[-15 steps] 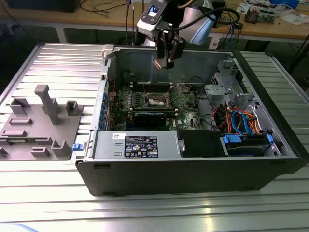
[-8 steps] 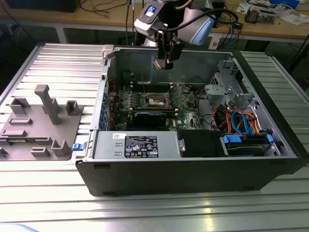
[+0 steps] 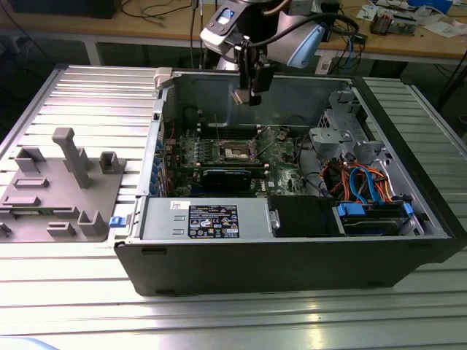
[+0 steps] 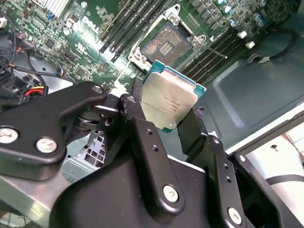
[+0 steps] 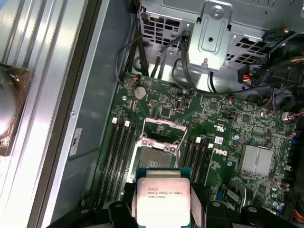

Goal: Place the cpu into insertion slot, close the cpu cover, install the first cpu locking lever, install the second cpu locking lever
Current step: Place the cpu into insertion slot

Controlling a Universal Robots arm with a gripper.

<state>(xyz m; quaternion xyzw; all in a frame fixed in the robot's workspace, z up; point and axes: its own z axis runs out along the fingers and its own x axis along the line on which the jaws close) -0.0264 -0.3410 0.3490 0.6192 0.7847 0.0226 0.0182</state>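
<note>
cpu [image 4: 168,102] in claw [image 4: 165,114], above insertion slot [image 4: 167,42]

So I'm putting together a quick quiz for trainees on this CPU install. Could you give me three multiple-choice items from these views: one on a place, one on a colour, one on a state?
1. The insertion slot is: A) filled by a chip; B) empty; C) taped over.
2. The cpu is: A) clamped in the gripper above the circuit board; B) seated in the slot; C) lying flat on the board.
3. The circuit board is: A) red; B) white; C) green.

Answers:
1 B: its dark contact field lies bare in both wrist views.
2 A: the fingers grip its edges, with the slot beyond it.
3 C: green shows all around the slot.
</note>
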